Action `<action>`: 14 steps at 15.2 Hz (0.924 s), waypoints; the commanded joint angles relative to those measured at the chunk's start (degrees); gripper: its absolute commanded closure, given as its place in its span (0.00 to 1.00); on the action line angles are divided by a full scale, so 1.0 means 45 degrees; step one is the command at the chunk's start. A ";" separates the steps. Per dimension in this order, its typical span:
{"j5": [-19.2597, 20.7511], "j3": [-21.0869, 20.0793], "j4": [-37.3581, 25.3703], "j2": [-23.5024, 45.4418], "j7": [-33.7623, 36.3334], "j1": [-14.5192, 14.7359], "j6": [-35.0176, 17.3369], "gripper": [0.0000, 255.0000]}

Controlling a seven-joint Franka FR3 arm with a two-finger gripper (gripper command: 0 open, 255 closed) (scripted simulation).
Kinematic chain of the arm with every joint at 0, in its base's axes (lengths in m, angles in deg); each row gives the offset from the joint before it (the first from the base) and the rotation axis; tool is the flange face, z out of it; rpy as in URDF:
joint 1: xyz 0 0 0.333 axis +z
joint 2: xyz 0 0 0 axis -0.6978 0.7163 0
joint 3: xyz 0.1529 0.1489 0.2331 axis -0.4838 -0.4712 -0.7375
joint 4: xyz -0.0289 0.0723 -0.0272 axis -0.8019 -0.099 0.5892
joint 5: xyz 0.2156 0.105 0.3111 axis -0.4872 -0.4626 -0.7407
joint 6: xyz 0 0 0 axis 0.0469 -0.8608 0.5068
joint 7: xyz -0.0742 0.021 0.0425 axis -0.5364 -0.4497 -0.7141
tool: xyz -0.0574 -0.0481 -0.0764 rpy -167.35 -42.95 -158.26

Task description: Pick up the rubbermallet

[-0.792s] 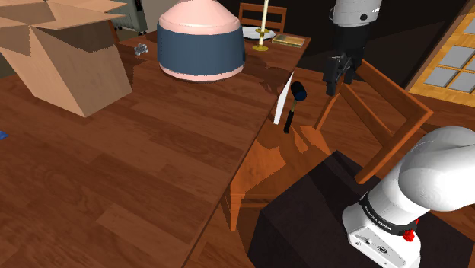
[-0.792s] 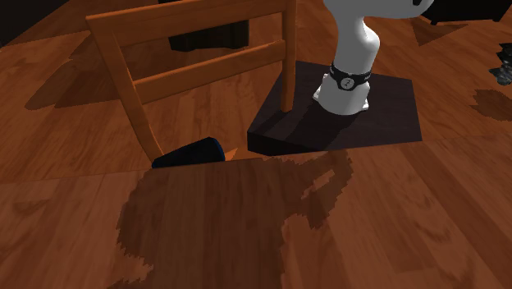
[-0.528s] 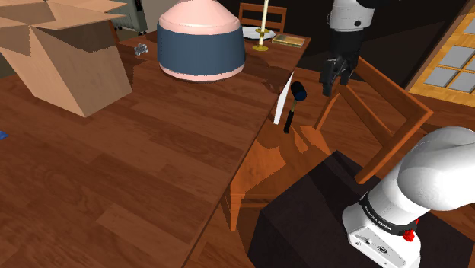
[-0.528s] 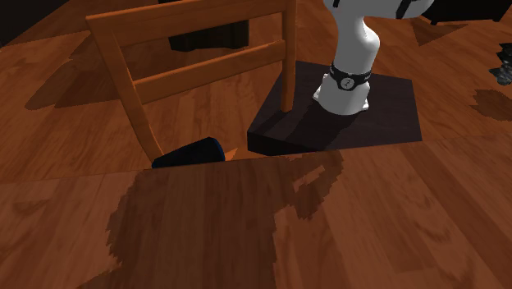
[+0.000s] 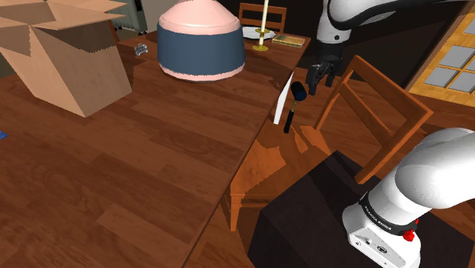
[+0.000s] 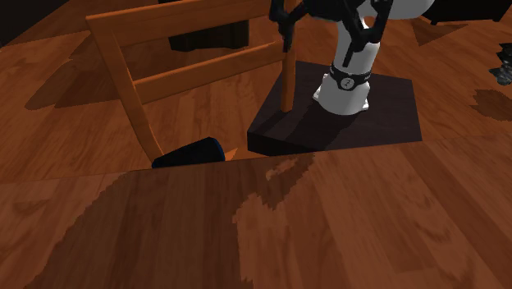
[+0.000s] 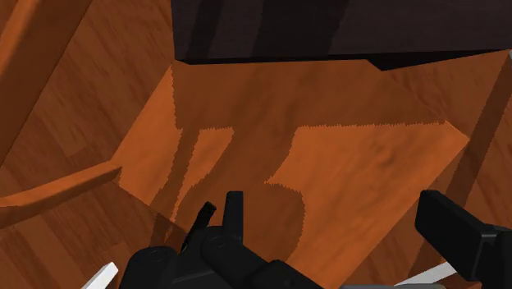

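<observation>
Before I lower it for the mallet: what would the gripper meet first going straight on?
Probably the wooden chair seat, which lies straight ahead of the open gripper; the mallet seems off that line.

Rubber mallet (image 5: 297,94) just beside the black jaws: dark-blue head, black handle. Tabletop (image 5: 152,152) reddish-brown, wood-grained. Chair (image 5: 380,106) orange-brown. Cardboard box (image 5: 65,57) tan. Dome (image 5: 201,42) pink over navy.

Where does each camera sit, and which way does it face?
Shoulder view: beside the stand, looking down over the table; arm and pincer show by the mallet.
Second exterior view: across the table, facing the arm's base beyond the chair.
Wrist view: on the hand, looking down at the chair seat; open fingers show.
Both exterior views share the mallet.
</observation>
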 commanded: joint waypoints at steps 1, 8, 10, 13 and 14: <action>0.0089 0.0328 -0.0154 0.0732 -0.0200 -0.0169 -0.0814 0.00; -0.0119 0.1329 -0.1274 0.3605 -0.0954 -0.0580 -0.3274 0.00; -0.0329 0.1581 -0.1736 0.4472 -0.1230 -0.0683 -0.3867 0.00; -0.0780 0.1907 -0.2541 0.5798 -0.1704 -0.0854 -0.4645 0.00; -0.0964 0.1999 -0.2840 0.6245 -0.1876 -0.0919 -0.4872 0.00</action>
